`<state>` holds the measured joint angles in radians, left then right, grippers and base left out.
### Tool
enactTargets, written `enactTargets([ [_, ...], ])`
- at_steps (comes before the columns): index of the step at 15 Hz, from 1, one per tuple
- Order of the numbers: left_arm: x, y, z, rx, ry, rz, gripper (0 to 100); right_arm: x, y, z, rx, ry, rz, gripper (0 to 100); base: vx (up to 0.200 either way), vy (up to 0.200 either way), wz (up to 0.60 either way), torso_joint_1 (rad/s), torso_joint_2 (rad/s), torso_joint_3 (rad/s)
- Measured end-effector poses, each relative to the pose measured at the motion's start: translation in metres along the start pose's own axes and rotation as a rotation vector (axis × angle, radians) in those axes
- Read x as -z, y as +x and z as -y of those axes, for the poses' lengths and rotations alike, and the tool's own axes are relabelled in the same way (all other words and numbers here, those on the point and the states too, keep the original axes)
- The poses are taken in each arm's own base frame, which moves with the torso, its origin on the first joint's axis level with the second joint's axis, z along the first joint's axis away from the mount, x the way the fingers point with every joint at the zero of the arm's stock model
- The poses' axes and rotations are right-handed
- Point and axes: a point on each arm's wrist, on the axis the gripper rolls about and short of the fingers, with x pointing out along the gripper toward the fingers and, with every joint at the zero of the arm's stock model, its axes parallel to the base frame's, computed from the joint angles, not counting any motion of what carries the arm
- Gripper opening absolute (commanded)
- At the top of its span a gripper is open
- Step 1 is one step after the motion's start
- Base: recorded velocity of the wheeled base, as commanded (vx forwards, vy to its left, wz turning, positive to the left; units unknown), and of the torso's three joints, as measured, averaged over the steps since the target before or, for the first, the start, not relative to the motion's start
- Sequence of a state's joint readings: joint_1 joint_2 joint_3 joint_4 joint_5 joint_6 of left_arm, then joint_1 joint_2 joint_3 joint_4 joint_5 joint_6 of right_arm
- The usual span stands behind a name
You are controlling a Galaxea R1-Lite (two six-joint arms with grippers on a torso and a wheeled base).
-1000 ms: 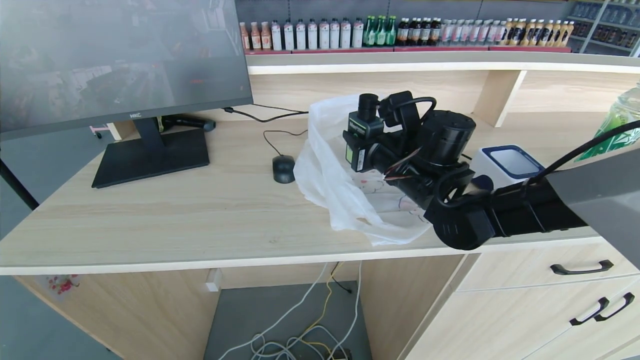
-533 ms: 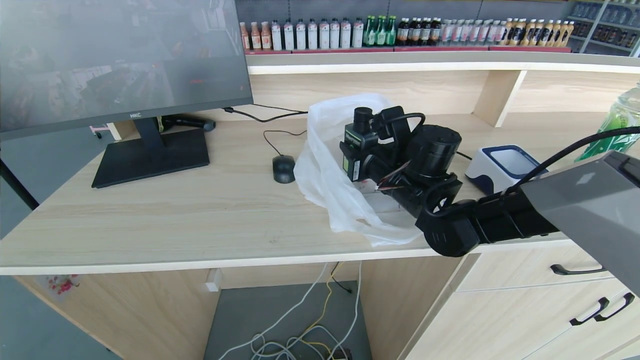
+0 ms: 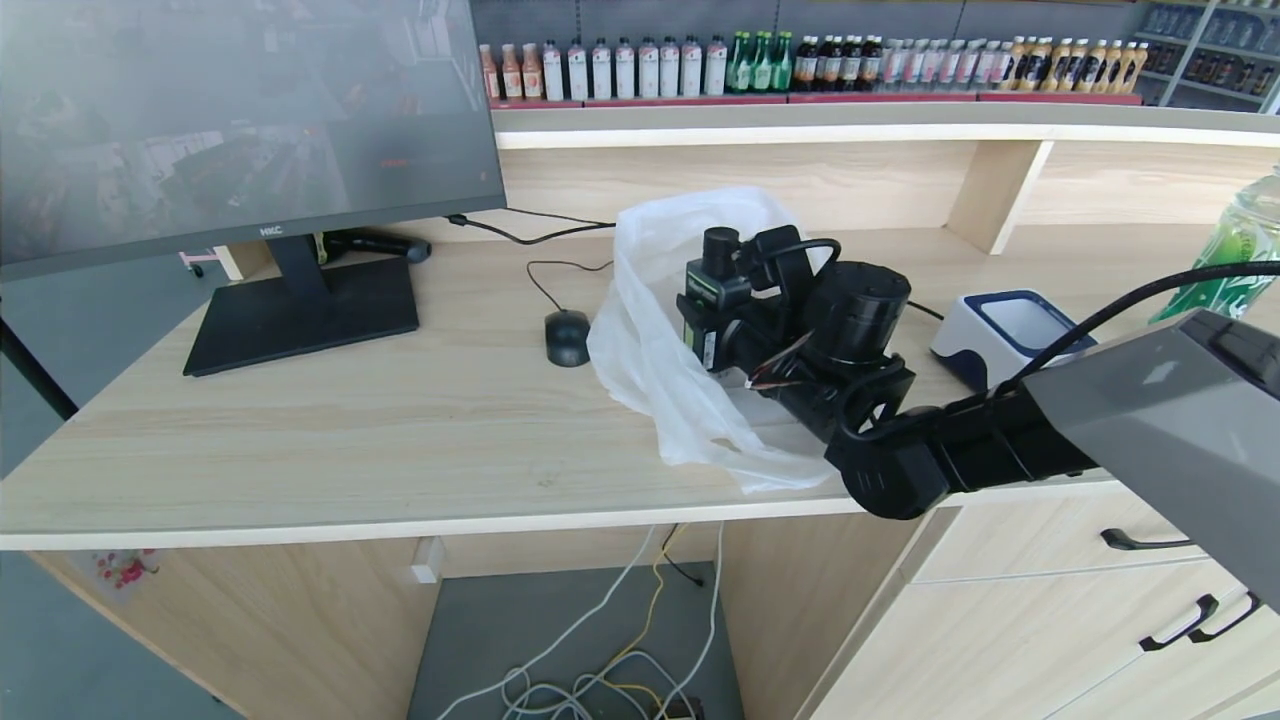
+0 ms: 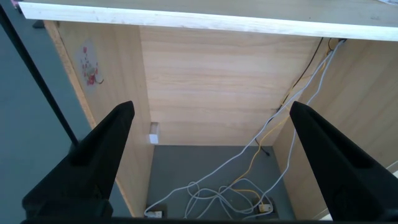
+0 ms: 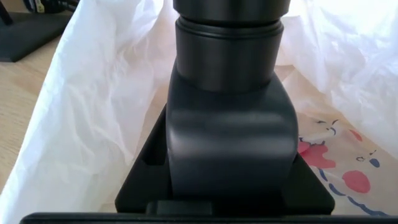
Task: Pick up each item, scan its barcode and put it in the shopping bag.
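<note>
A white plastic shopping bag lies open on the wooden counter, just right of centre. My right arm reaches over the counter from the right, and its wrist end sits in the bag's mouth. In the right wrist view a black bottle blocks the middle, with the bag's white film and a red-printed patch around it. My right gripper holds the bottle there. My left gripper hangs open below the counter edge, with the desk's underside and cables beyond it.
A white and blue barcode scanner stands right of the bag. A green bottle is at the far right. A black mouse lies left of the bag, and a monitor stands at the back left. Drawers sit below right.
My right arm has dropped lower and shifted slightly left, bringing its wrist deeper into the bag's mouth. The scanner is less covered by the arm now.
</note>
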<state>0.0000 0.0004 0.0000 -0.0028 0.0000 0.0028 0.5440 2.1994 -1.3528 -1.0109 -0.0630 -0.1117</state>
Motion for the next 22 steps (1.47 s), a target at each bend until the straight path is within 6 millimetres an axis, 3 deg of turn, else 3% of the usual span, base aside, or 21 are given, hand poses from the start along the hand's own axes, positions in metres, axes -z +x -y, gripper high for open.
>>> enactTargets([
  [12,0.0,0.0,0.0,0.0,0.0,0.0,100,0.011,-0.005,-0.001,0.006,0.033,0.003,0,0.0,0.0,0.0,0.0,0.0,0.0],
  [13,0.0,0.0,0.0,0.0,0.0,0.0,100,0.012,-0.006,-0.001,0.006,0.032,0.001,100,0.0,0.0,0.0,0.0,0.0,0.0],
  [22,0.0,0.0,0.0,0.0,0.0,0.0,100,0.003,-0.007,-0.002,0.041,0.065,0.018,100,0.0,0.0,0.0,0.0,0.0,0.0],
])
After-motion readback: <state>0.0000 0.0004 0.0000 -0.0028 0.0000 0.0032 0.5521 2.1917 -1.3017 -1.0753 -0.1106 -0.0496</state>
